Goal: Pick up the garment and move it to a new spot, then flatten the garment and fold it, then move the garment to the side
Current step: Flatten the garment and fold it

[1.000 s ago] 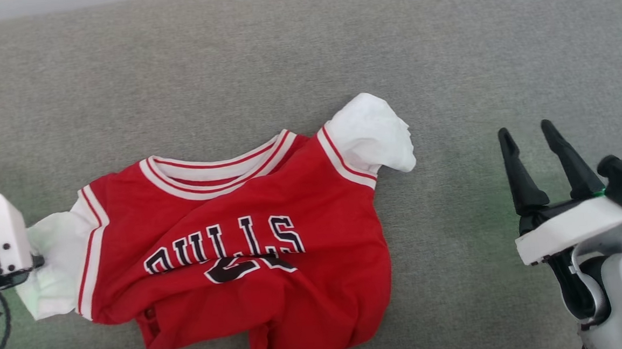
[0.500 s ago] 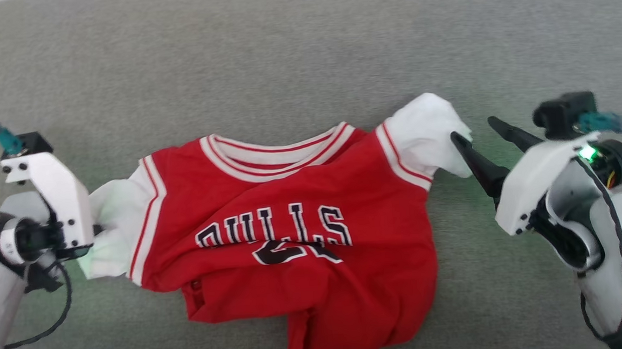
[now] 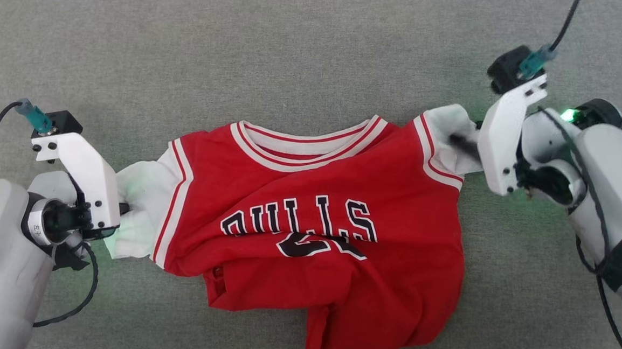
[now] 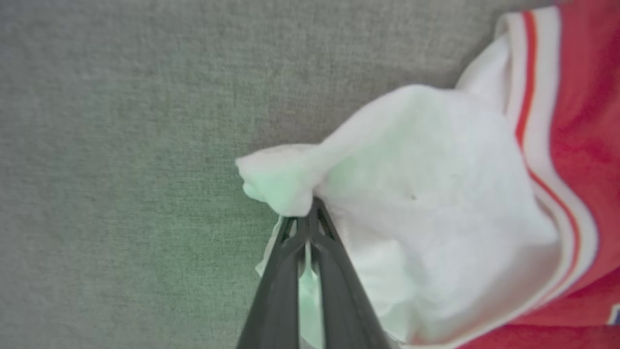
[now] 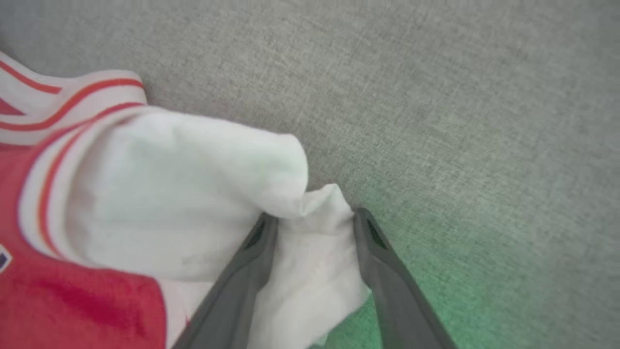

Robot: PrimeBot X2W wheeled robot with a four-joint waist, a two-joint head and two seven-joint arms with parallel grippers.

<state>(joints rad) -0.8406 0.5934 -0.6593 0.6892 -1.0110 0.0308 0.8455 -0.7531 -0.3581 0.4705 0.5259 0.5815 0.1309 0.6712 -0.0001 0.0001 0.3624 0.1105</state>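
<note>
The garment (image 3: 315,239), a red jersey with white sleeves and black lettering, lies crumpled on the grey surface, collar toward the far side. Its lower part is bunched and folded over. My left gripper (image 3: 125,208) is shut on the garment's left white sleeve (image 4: 426,228), the two fingers pressed together on a pinch of cloth (image 4: 310,211). My right gripper (image 3: 459,141) is at the right white sleeve (image 5: 193,194). It stands open, its fingers (image 5: 252,257) on either side of a fold of the sleeve's end.
Grey carpet-like fabric (image 3: 303,51) spreads all around the garment. Cables (image 3: 576,2) run from both wrists. Green light from the grippers tints the surface beside each sleeve.
The head camera has shifted, bringing both arms further into view. My right gripper came in from the right and now straddles the right sleeve. The left keeps its hold.
</note>
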